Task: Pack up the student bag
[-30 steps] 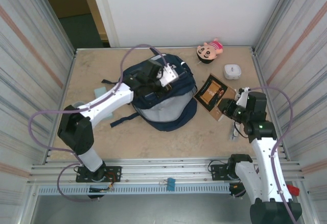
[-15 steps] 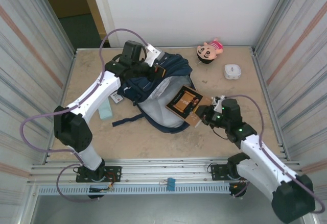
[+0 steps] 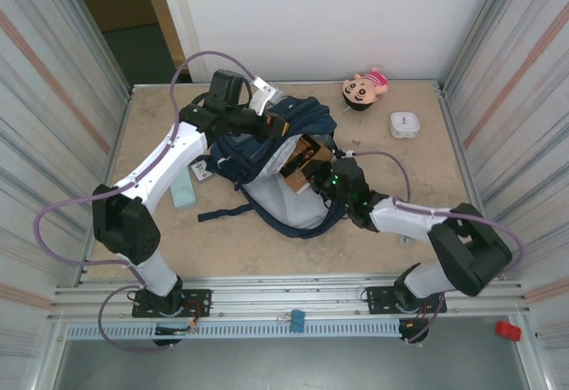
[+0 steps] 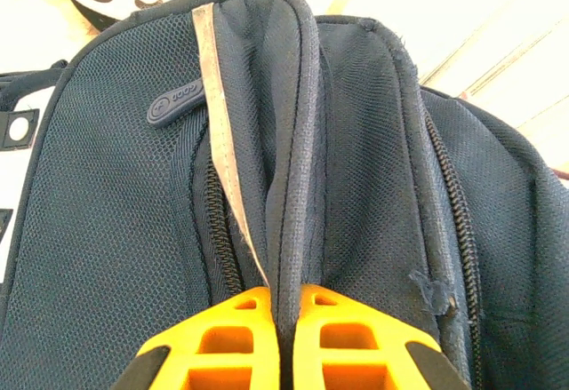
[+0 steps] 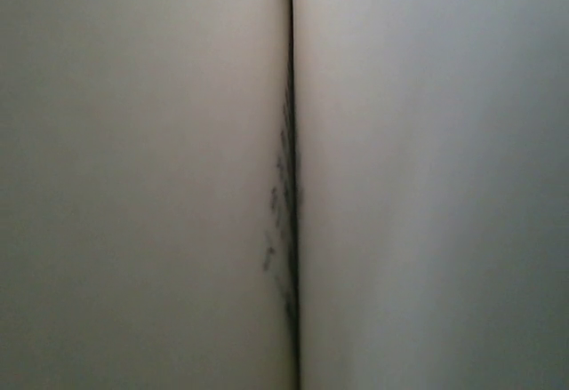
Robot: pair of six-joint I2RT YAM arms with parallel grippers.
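The student bag (image 3: 233,148), a navy backpack, lies mid-table with its mouth held open and the light grey lining (image 3: 286,205) showing. My left gripper (image 3: 276,126) is shut on a fold of the bag's upper rim. In the left wrist view the orange fingers (image 4: 222,337) pinch that navy fold (image 4: 289,186). My right gripper (image 3: 315,175) reaches into the mouth from the right, shut on a flat brown packet (image 3: 300,161) that stands tilted inside the opening. The right wrist view is blurred pale grey lining (image 5: 160,177) with a dark seam, very close.
A pink plush doll (image 3: 365,86) and a small white box (image 3: 404,124) lie at the back right. A pale teal block (image 3: 184,193) and a small card (image 3: 203,171) lie left of the bag. A dark strap (image 3: 222,212) trails toward the front. Metal walls close both sides.
My right arm swung left, carrying the brown packet from the table's right side into the bag's mouth. The left gripper lifted the bag's rim back a second ago and has since held still.
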